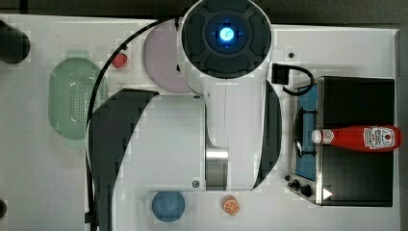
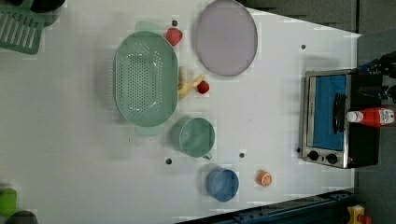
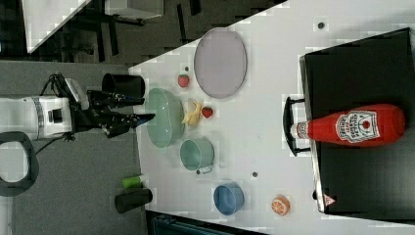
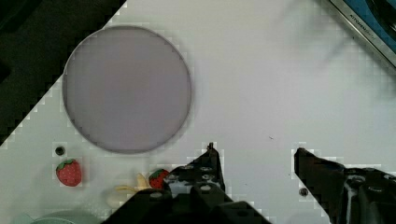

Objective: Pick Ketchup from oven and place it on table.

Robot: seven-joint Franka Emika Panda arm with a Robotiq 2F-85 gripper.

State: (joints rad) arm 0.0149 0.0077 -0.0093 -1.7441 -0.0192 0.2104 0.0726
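In the top view the arm (image 1: 226, 96) covers the middle of the table (image 1: 29, 183), hiding the cup and banana; the left view shows both, the green cup (image 2: 197, 136) below the colander (image 2: 146, 78) and the banana (image 2: 187, 84) just beside the colander's right rim with a strawberry (image 2: 202, 87) touching it. The blue bowl (image 2: 222, 184), cup and colander look bare inside, the grey plate (image 2: 226, 37) too. Further right an orange slice (image 2: 264, 178) lies on the table. In the wrist view the gripper (image 4: 256, 158) hangs over bare table with its fingers (image 4: 208, 168) spread apart, holding nothing, their bases cut off by the frame edge. At the right, the ketchup (image 1: 357, 138) lies on its side on the black top of the oven (image 1: 356, 183), cap over the door handle; the oven's far side is cut off in the right view
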